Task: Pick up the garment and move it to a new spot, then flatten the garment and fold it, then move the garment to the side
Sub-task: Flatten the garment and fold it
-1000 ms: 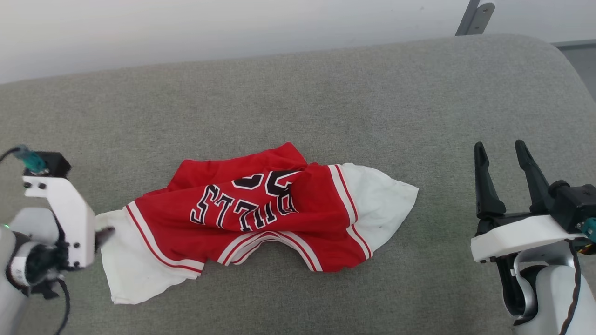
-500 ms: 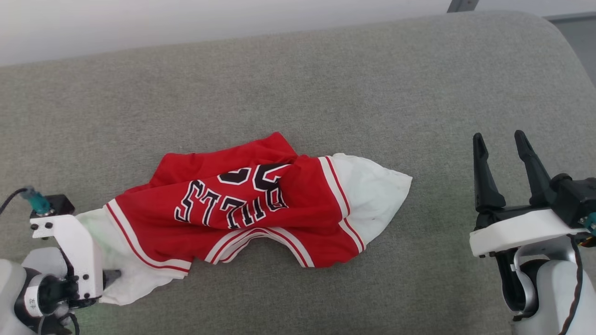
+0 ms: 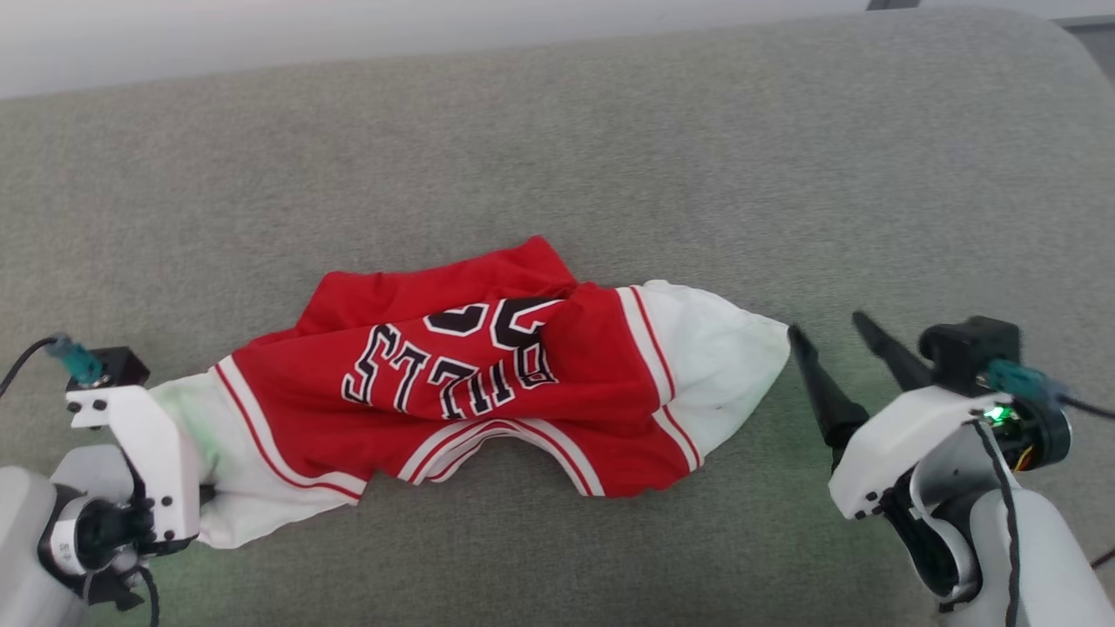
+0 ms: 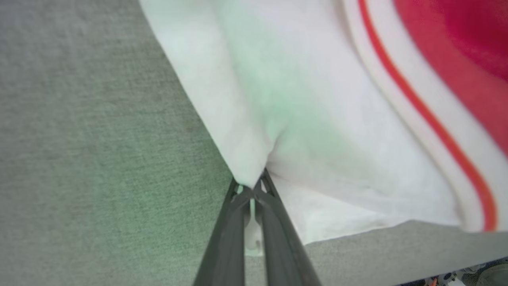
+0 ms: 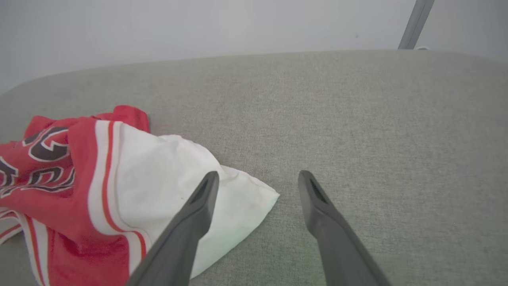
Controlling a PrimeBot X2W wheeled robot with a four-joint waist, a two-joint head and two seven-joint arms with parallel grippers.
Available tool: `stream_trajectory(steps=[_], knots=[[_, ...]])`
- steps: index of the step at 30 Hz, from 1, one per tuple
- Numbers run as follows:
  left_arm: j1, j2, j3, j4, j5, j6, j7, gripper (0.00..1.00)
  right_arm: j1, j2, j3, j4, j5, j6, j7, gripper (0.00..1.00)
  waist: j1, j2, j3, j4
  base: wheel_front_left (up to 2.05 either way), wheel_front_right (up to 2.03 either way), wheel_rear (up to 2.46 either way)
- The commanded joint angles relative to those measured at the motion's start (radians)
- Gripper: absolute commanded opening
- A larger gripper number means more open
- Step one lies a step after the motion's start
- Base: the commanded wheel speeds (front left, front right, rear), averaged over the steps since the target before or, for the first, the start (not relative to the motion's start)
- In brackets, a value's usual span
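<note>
The garment lies crumpled on a grey fabric surface: a red jersey with black white-outlined letters, striped trim and white sleeves at both ends. My left gripper sits at the lower left on the left white sleeve. In the left wrist view the left gripper is shut, pinching a fold of white sleeve cloth. My right gripper stands open just right of the right white sleeve, apart from it. In the right wrist view the right gripper is open over the sleeve's tip.
The grey fabric surface stretches wide behind and to the right of the garment, with its rounded far edge against a pale wall. A grey metal post rises beyond the far right corner.
My right gripper has swung in leftward and tilted toward the right sleeve's tip. The left gripper dropped lower and now holds the left sleeve, which has bunched. The head camera also shifted.
</note>
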Motion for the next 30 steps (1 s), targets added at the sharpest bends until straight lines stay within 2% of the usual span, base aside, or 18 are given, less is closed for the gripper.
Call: stream_trajectory(steps=[1,7,14,22,23,24,30], knots=[[0.011,-0.037,-0.028,0.018,0.012,-0.004,-0.004,0.00,-0.017,-0.016,0.010,0.009,0.015,-0.001,0.034,1.00,0.0001,-0.0001,0.007,0.009,0.00,0.00,0.00],[-0.034,-0.069,-0.043,0.000,0.022,-0.022,-0.018,0.00,-0.094,-0.084,0.059,0.072,0.075,-0.001,0.232,1.00,0.0001,-0.0001,0.029,0.045,0.00,0.00,0.00],[-0.075,-0.103,-0.059,-0.006,0.031,-0.031,-0.029,0.00,-0.205,-0.124,0.120,0.206,0.124,-0.001,0.419,1.00,0.0001,-0.0001,0.057,0.083,0.00,0.00,0.00],[-0.103,-0.133,-0.070,0.023,0.027,-0.044,-0.043,0.00,-0.254,-0.099,0.212,0.459,0.130,-0.001,0.593,1.00,0.0001,-0.0001,0.069,0.113,0.00,0.00,0.00],[-0.105,-0.138,-0.071,0.030,0.024,-0.049,-0.045,0.00,-0.254,-0.101,0.233,0.472,0.137,-0.001,0.609,0.47,0.0001,-0.0001,0.067,0.118,0.00,0.00,0.00],[-0.106,-0.138,-0.071,0.036,0.022,-0.054,-0.044,0.00,-0.257,-0.110,0.242,0.478,0.141,-0.001,0.613,0.00,0.0001,-0.0001,0.064,0.120,0.00,0.00,0.00],[-0.119,-0.112,-0.057,0.045,0.015,-0.071,-0.053,0.00,-0.289,-0.145,0.235,0.419,0.213,-0.001,0.598,0.00,0.0001,-0.0001,0.023,0.125,0.00,0.00,0.00]])
